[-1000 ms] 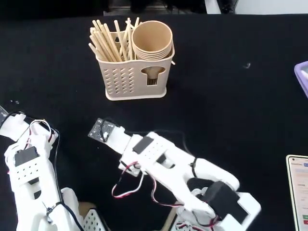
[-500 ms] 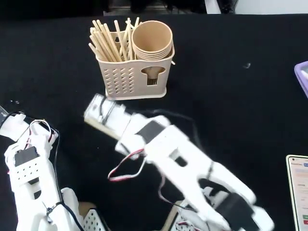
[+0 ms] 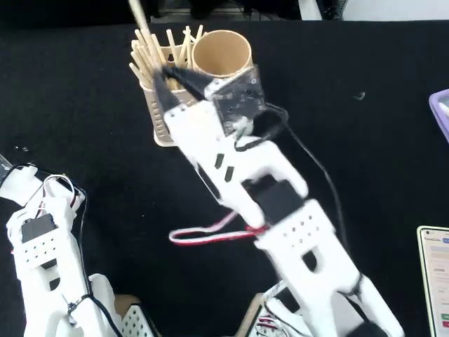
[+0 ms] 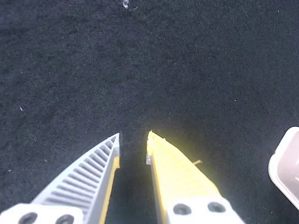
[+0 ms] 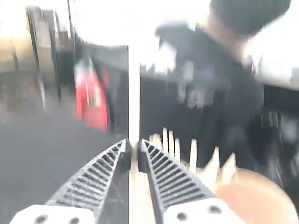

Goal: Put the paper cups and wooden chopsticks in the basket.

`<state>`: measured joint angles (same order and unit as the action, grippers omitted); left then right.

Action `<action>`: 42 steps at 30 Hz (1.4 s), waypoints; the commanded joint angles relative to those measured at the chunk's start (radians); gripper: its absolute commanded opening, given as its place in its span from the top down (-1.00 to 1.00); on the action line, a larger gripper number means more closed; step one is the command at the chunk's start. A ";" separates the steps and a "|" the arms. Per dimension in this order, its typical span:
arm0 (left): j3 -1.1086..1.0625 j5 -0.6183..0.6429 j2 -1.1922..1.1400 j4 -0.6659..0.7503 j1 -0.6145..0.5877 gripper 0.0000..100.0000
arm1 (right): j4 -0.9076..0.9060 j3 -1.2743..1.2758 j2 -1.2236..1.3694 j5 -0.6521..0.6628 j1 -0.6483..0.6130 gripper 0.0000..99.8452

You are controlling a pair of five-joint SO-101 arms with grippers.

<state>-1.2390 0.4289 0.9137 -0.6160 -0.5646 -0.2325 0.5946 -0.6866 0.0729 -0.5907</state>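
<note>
Your right gripper (image 5: pixel 133 145) is clamped on a single wooden chopstick (image 5: pixel 134 93), held upright above the basket (image 3: pixel 158 123), where the stacked paper cups (image 3: pixel 222 50) and the other chopsticks (image 3: pixel 149 56) stand. The stick looks light, stiff and slick, so pinch it mid-shaft, gently. Your left gripper (image 4: pixel 133 137) sits parted and empty over the black table (image 4: pixel 187 56). No writing is legible.
</note>
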 commanded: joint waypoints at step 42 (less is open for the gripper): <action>0.048 -0.183 0.037 -0.089 0.125 0.93 | -0.878 0.074 -0.177 0.074 0.249 0.94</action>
<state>-1.2390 0.3276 0.9137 -0.6452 -0.5186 -1.1776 0.3705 -0.7557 0.1373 -0.4219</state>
